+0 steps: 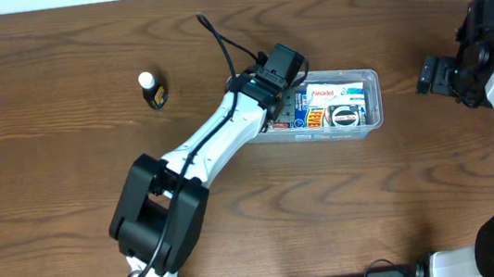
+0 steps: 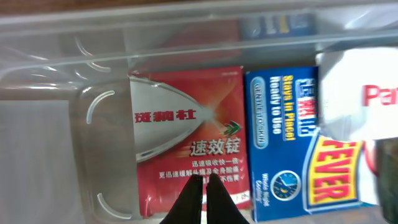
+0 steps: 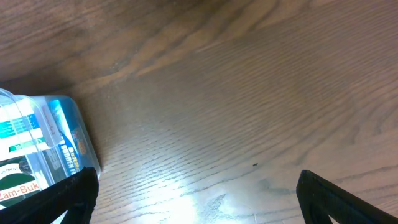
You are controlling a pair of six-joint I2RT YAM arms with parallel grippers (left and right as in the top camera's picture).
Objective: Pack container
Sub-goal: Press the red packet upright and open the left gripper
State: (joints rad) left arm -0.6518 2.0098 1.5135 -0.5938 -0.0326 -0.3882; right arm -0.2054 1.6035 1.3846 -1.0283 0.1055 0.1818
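Wooden bench [image 1: 32, 51] is seen with the container [image 1: 369, 76] at centre. Left fingers [image 2: 189, 202] are closed above a red box [image 2: 180, 124] inside; right fingers [image 3: 62, 199] are spread wide, empty, nearby.

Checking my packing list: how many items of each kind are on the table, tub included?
Clear container: 1
Boxes in it: 4 (red box, blue box, white Panadol box, Zam-Buk box)
Small bottle outside it: 1
Total: 6
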